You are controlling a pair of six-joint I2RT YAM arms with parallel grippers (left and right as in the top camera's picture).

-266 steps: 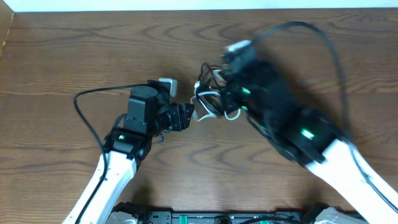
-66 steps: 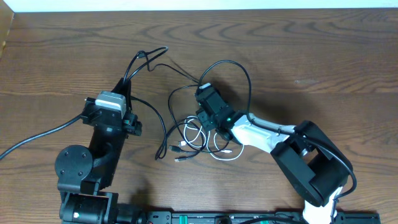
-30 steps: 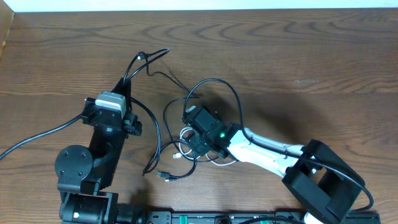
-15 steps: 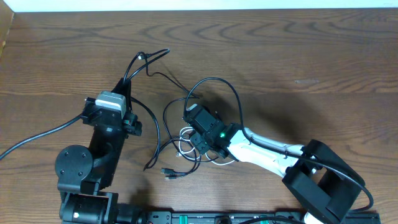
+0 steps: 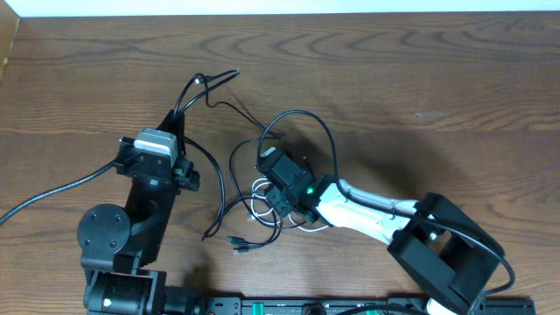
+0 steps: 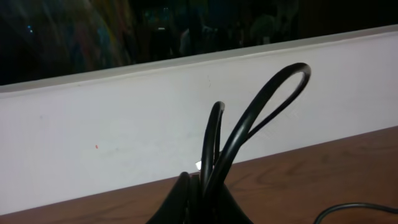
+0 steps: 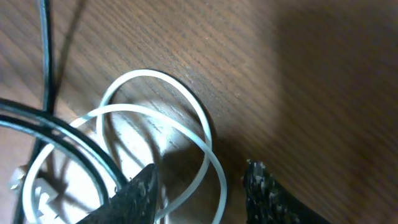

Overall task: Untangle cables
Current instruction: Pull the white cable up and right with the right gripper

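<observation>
Judging from overhead, the untangling is partway. The left hand [image 5: 178, 116] is clenched on a loop of black cable [image 5: 203, 81] stretched out beyond its tips. It sits well apart from the right hand [image 5: 269, 199], which hangs low over the knot where more black strands cross the white cable [image 5: 306, 225]. Small plug ends [image 5: 236, 245] lie just past that hand on the bare, wood-grained worktop [image 5: 437, 79]. Through the left wrist camera, two black loops rise upright from its grip, with a pale wall [image 6: 93, 137] and a dark band above it behind. Through the right wrist camera, the fingers [image 7: 138, 193] stand parted and grasp nothing; the white coils lie just ahead between them, a black strand crossing one side. Next, I judge, that hand must close on white alone and draw it clear of the black.
</observation>
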